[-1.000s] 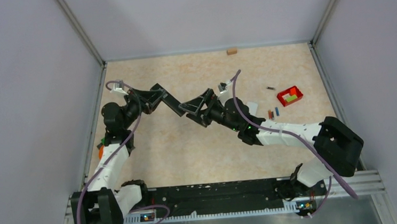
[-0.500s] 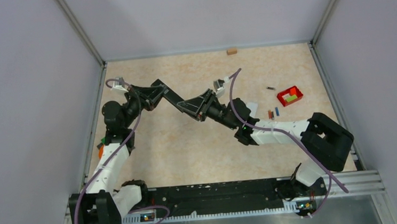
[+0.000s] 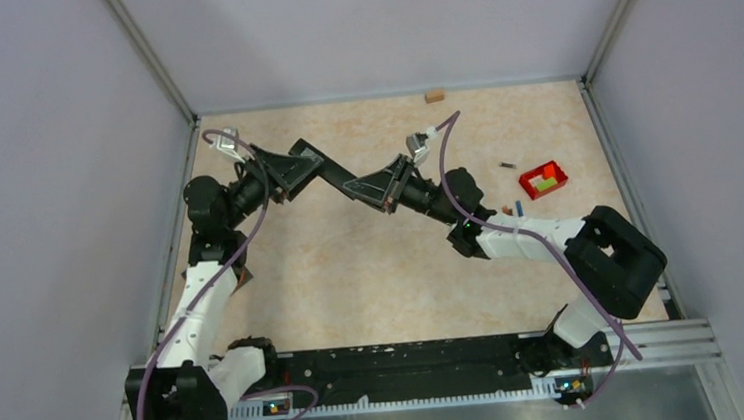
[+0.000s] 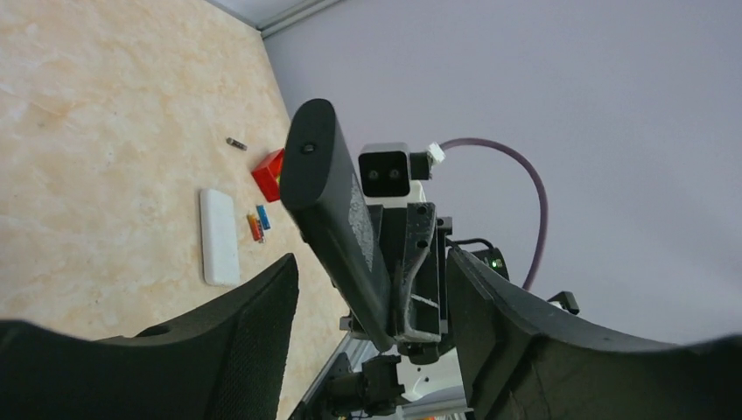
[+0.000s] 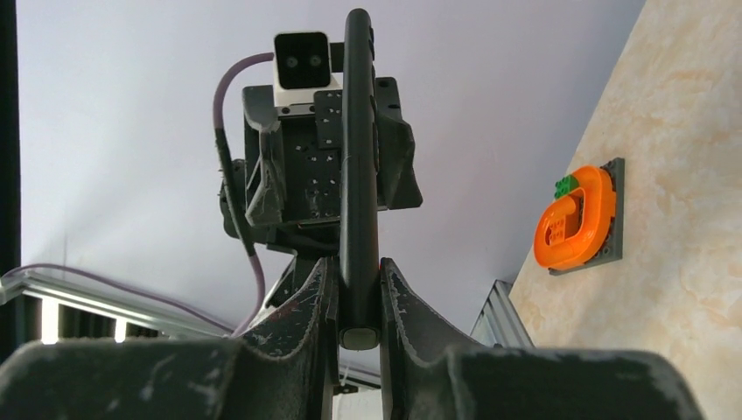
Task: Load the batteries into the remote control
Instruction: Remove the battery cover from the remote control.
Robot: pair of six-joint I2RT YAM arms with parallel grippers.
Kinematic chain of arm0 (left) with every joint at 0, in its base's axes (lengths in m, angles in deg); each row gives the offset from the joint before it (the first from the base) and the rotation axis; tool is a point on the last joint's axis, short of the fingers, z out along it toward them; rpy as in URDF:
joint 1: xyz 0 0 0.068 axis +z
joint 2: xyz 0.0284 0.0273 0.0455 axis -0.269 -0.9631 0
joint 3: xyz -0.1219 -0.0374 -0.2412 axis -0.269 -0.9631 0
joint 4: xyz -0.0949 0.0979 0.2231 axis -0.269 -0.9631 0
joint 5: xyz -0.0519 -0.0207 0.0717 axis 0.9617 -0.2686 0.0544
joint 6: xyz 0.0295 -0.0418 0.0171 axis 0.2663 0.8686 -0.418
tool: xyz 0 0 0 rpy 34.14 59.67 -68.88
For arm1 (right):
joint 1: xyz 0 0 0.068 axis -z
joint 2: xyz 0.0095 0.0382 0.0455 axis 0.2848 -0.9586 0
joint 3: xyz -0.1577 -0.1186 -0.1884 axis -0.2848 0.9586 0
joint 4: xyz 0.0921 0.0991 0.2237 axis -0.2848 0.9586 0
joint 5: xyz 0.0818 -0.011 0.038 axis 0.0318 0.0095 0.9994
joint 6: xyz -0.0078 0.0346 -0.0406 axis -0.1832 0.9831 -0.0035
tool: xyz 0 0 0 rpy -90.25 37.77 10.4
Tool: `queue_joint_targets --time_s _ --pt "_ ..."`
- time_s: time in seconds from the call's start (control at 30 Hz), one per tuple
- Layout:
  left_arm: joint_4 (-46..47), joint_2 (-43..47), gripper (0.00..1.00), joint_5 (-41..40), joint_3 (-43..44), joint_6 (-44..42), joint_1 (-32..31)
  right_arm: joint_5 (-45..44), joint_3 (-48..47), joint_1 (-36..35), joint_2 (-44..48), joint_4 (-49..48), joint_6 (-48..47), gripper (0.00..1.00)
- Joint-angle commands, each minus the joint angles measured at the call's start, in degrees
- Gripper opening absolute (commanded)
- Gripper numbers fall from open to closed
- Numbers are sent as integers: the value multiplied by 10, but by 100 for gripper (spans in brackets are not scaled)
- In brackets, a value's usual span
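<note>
A black remote control [image 3: 338, 180] hangs in the air over the middle of the table, between my two arms. My right gripper [image 5: 357, 267] is shut on its near end, both fingers pressed flat against the remote control [image 5: 359, 157], which shows edge-on. My left gripper [image 4: 372, 262] is open around the other end; its fingers [image 4: 254, 341] stand apart from the remote control [image 4: 337, 219] on both sides. Red and blue batteries [image 3: 515, 208] lie on the table at the right, and a dark battery [image 3: 507, 166] lies farther back. The batteries [image 4: 255, 224] also show in the left wrist view.
A small red tray [image 3: 544, 178] with yellow-green blocks sits at the right. A flat white piece [image 4: 219, 236] lies beside the batteries. An orange ring on a grey plate [image 5: 577, 219] sits at the left edge. A wooden block [image 3: 433, 95] rests by the back wall.
My left gripper has opened off the remote while my right gripper has closed onto it. Both wrists and the remote have drifted slightly toward the back.
</note>
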Motion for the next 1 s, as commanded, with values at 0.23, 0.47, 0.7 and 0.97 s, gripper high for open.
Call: queue_joint_targets --time_s 0.23,0.47,0.7,0.97 --pt "12 -44 54 78 36 -23 1 123 -58 15 14 32 -19 0" --pt "6 -36 28 80 32 -24 2 121 -65 16 2 43 -6 0" --pt "-8 -26 44 84 25 -22 2 106 -55 17 -3 39 3 0" --pt "-6 -23 29 85 21 -20 2 100 -33 27 -4 48 40 0"
